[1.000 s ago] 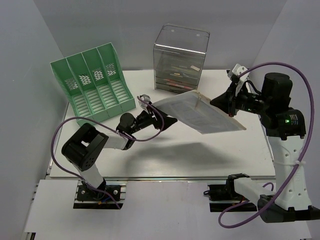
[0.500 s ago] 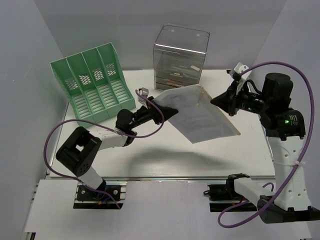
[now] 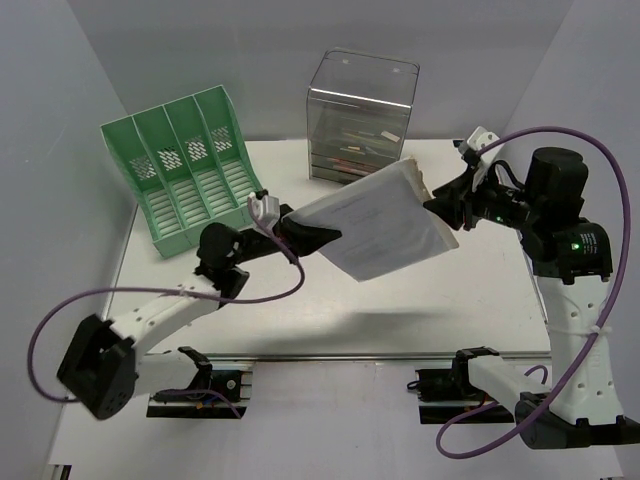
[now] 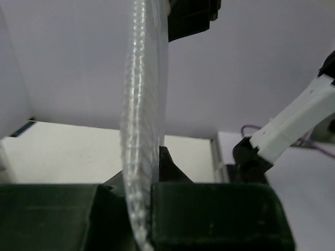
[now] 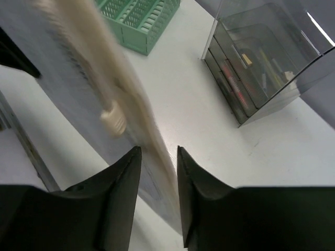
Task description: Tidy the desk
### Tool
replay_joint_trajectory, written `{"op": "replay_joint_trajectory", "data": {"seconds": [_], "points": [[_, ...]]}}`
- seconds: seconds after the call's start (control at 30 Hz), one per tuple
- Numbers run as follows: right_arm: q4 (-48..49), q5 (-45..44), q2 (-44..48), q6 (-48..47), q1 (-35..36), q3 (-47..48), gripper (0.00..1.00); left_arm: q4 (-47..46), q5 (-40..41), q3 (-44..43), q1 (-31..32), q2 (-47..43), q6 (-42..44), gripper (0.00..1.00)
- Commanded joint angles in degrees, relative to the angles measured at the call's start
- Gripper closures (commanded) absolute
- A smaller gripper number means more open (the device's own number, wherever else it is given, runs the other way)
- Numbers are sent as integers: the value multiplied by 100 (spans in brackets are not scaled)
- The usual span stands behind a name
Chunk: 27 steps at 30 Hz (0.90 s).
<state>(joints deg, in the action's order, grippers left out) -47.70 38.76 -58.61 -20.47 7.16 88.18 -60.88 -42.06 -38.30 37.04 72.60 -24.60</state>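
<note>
A: Where's the desk [image 3: 470,300], and what's it like?
B: Flat white rect. top, matte, filling the floor btwn pale grey walls. A silver metal rail [image 3: 400,354] runs along the near edge.

A: What's up in the air?
B: A clear plastic pouch [image 3: 385,225], flat rect., w/ printed sheets inside. It's off the desk over the middle, tilted. In the left wrist cam its edge shows end-on: ribbed, translucent, slightly bowed.

A: Left side?
B: The left gripper [image 3: 330,236] is clamped on the pouch's left edge. Its blocky black fingers [image 4: 209,214] press in from each side.

A: Right?
B: The right gripper [image 3: 434,207] is at the pouch's right edge, jaws parted. A cream zip strip [image 5: 89,57] w/ a small pull tab [image 5: 112,120] runs down into the gap btwn its tapered black fingers [image 5: 118,193]. Looks let go, not pinching.

A: Other stuff?
B: A green slotted file rack [image 3: 190,165] sits far left, w/ 4 sloped bays and perforated panels. A clear hard-plastic drawer box [image 3: 360,110] sits far centre, boxy w/ rounded corners, pens and coloured bits in its lower drawers. Purple cables [image 3: 560,130] loop off both arms.
</note>
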Motion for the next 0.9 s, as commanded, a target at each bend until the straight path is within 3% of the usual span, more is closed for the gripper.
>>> {"op": "replay_joint_trajectory", "data": {"seconds": [0.0,0.1,0.27,0.37,0.57,0.73,0.87], "points": [[-327,61,34,-466,-4,147,59,2102,-153,-431,14,-965,1675,100],[-319,-114,104,-721,5,199,45,3765,119,-730,14,-1423,2781,100],[32,-887,332,-862,-4,567,27,5599,505,-1003,14,-1732,3644,100],[-168,-556,324,-1064,-4,910,20,6719,664,-1345,14,-1618,3901,100],[-1021,1018,280,-1942,14,1079,19,7345,884,-1443,14,-1547,4068,100],[-1460,2193,26,-2075,57,851,22,7792,832,-1864,14,-1240,4174,100],[-1146,2294,-46,-2049,93,411,22,7741,551,-2005,14,-1213,4121,100]]}}
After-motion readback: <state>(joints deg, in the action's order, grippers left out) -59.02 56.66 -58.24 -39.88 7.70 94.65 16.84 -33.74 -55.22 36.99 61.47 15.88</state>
